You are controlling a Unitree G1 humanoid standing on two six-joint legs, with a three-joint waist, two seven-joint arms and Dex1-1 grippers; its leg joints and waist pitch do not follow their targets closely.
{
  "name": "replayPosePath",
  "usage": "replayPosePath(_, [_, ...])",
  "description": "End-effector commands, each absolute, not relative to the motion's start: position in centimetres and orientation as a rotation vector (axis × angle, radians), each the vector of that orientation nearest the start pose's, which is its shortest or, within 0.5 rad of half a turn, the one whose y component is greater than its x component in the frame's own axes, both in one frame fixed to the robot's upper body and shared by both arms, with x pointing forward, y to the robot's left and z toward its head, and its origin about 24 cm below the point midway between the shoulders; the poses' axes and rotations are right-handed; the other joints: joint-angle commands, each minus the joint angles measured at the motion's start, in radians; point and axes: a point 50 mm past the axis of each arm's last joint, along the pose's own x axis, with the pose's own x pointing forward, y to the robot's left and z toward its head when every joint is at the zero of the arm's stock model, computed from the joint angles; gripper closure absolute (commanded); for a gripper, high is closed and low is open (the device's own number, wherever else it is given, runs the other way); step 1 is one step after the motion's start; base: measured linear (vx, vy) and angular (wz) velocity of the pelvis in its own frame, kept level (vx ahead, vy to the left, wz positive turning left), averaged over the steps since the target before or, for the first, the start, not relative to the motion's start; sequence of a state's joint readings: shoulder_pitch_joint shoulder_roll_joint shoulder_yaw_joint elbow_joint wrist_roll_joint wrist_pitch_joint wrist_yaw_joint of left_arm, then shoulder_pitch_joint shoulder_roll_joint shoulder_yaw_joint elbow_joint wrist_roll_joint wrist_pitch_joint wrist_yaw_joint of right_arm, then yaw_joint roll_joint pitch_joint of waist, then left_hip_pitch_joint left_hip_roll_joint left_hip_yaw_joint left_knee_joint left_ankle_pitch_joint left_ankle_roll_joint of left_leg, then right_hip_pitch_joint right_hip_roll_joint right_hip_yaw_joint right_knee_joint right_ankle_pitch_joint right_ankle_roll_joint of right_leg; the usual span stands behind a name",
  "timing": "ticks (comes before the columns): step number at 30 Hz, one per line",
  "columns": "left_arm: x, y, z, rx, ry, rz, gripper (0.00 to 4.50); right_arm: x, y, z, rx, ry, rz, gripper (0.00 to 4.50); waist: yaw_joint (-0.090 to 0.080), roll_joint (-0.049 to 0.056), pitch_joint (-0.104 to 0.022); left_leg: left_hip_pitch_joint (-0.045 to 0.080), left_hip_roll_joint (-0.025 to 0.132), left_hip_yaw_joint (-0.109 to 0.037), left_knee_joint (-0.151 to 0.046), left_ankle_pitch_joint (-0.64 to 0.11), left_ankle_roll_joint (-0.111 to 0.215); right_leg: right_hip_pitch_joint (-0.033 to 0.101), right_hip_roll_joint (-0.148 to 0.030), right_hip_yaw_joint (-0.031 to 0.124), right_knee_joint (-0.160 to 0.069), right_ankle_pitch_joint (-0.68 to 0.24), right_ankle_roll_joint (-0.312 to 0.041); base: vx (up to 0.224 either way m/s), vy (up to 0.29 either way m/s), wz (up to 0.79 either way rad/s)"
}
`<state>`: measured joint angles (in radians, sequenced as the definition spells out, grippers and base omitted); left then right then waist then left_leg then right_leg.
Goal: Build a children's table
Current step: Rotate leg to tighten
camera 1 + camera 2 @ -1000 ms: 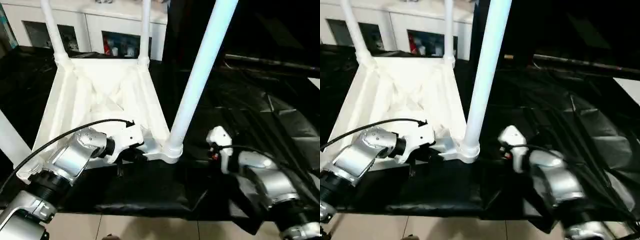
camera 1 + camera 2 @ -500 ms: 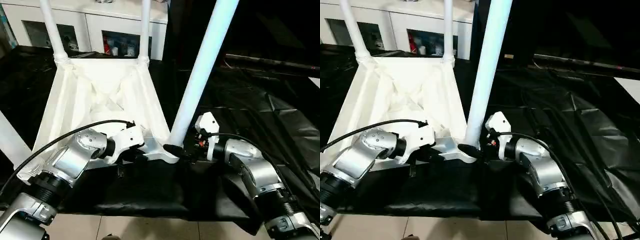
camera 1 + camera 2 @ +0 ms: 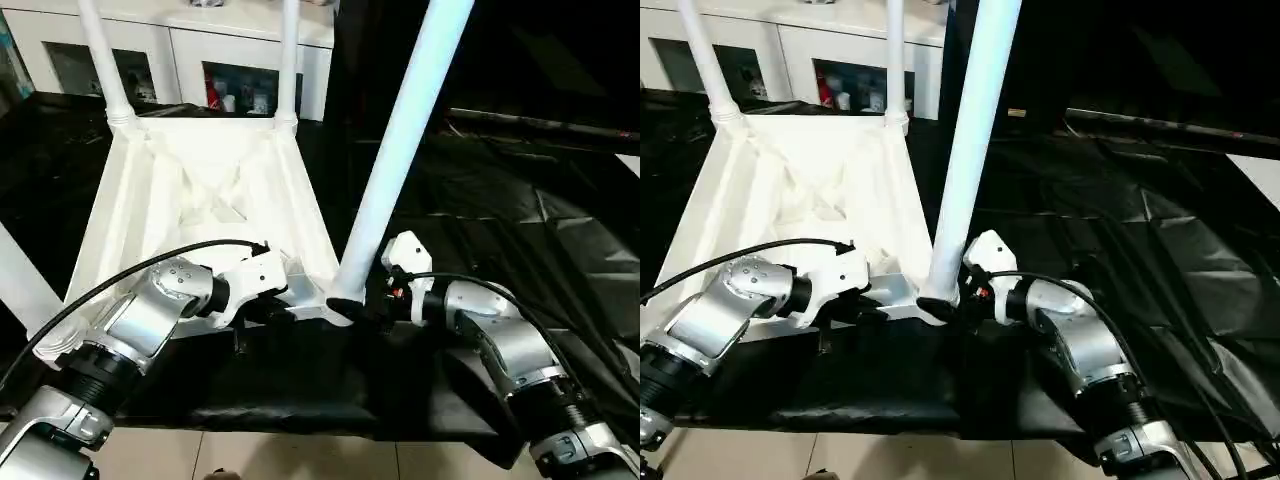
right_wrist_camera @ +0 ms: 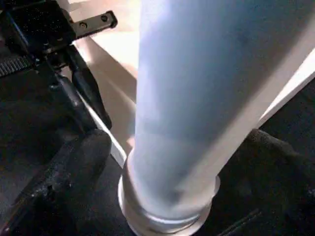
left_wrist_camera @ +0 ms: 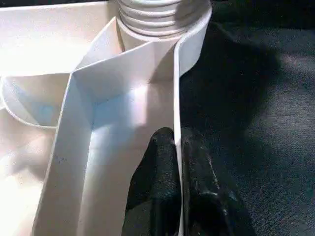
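Right gripper (image 3: 940, 302) stands wide, its two black fingers either side of the near leg (image 3: 395, 150) just above the corner socket (image 4: 167, 206); in the right wrist view the leg fills the gap between them, and whether the pads touch it I cannot tell. Placed so low, a grip there would steady or seat the leg where it enters the socket, not bend it from higher up.

Left gripper (image 5: 172, 162) is pinched tight on the tabletop (image 3: 200, 200) rim, one finger inside the wall and one outside, just beside that same corner. That hold looks meant to pin the top down while the other arm works the leg.

The table lies upside down on the black cover (image 3: 520, 220), ribbed underside up. Two far legs (image 3: 100, 55) stand in their sockets, and a fourth shows at the left edge. The near leg leans away to the right, so it may not be fully seated.
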<state>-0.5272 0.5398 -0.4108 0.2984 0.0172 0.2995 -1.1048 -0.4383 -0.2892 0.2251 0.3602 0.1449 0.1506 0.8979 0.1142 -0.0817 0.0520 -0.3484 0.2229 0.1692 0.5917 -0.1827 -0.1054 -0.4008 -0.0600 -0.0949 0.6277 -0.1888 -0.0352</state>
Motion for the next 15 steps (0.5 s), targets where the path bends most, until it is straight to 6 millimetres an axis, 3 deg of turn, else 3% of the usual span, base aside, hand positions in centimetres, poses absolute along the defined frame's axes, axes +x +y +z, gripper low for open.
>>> replayPosePath(1, [30.3,14.6,6.3,0.556,0.514,-1.244,4.5,31.0,-11.7,5.8,-0.2,0.235,1.06,0.07,-0.002,0.018,-0.06,0.004,0.015,-0.002,-0.071,-0.199,-0.013,0.051,-0.081,0.061,-0.083,-0.263,-0.122,0.0,0.0,0.0])
replayPosePath(2, [30.3,14.6,6.3,0.556,0.514,-1.244,4.5,31.1,-11.7,5.6,-0.208,0.242,1.058,0.22,-0.002,0.018,-0.06,0.005,0.015,-0.002,-0.071,-0.199,-0.015,0.051,-0.081,0.061,-0.083,-0.26,-0.125,0.0,0.0,0.0])
replayPosePath(3, [30.3,14.7,6.4,0.556,0.515,-1.243,4.5,31.2,-11.7,5.5,-0.217,0.248,1.06,0.22,-0.002,0.027,-0.06,0.005,0.015,-0.003,-0.071,-0.202,-0.018,0.051,-0.08,0.061,-0.082,-0.259,-0.128,0.0,0.0,0.0])
replayPosePath(5, [30.4,14.7,6.4,0.557,0.515,-1.242,4.5,31.2,-11.6,5.4,-0.224,0.251,1.063,0.33,-0.003,0.021,-0.061,0.004,0.014,-0.001,-0.07,-0.204,-0.019,0.053,-0.08,0.061,-0.083,-0.252,-0.132,0.0,0.0,0.0])
replayPosePath(10, [30.4,14.8,6.4,0.559,0.518,-1.24,4.5,31.3,-11.4,4.9,-0.248,0.269,1.067,0.93,-0.003,0.023,-0.06,0.004,0.015,-0.002,-0.071,-0.203,-0.015,0.053,-0.081,0.061,-0.083,-0.262,-0.128,0.0,0.0,0.0])
replayPosePath(15, [30.4,14.9,6.4,0.56,0.52,-1.237,4.5,31.5,-11.2,4.6,-0.245,0.276,1.071,1.24,-0.004,0.022,-0.06,0.004,0.014,-0.002,-0.071,-0.209,-0.014,0.052,-0.082,0.061,-0.085,-0.273,-0.129,0.0,0.0,0.0])
